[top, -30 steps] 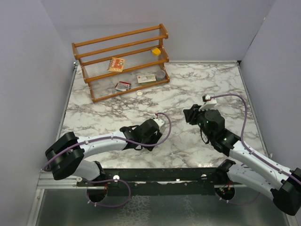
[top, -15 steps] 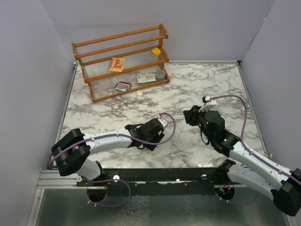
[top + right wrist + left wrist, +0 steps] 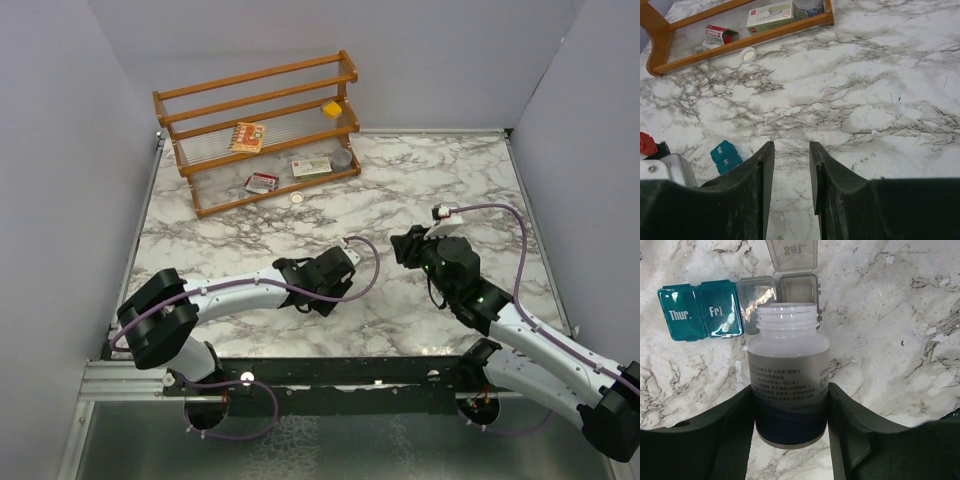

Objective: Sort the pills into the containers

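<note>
Left pincer (image 3: 790, 410): pinching the lower body of an uncapped translucent white plastic bottle (image 3: 788, 355) with printed label, centre of the left wrist frame. Strip of joined square plastic containers (image 3: 715, 310), teal and translucent grey: flat on the white grey-veined marble worktop (image 3: 890, 340), upper left to top centre, just beyond the bottle mouth; rightmost grey lid flipped open. Right pincer (image 3: 790, 165): slightly spread, nothing between, over bare marble.

Table (image 3: 890, 340): white marble w/ grey veins. Containers (image 3: 720, 310): 2 teal compartments w/ white lettering, the rest translucent grey. Bottle (image 3: 788, 385): frosted white, dark blue twd its base, small grey print. Rack (image 3: 652, 35), upper left of right wrist view: orange-brown wood. Box (image 3: 717, 34) on it: red & white. Cap (image 3: 747, 53): white.
</note>
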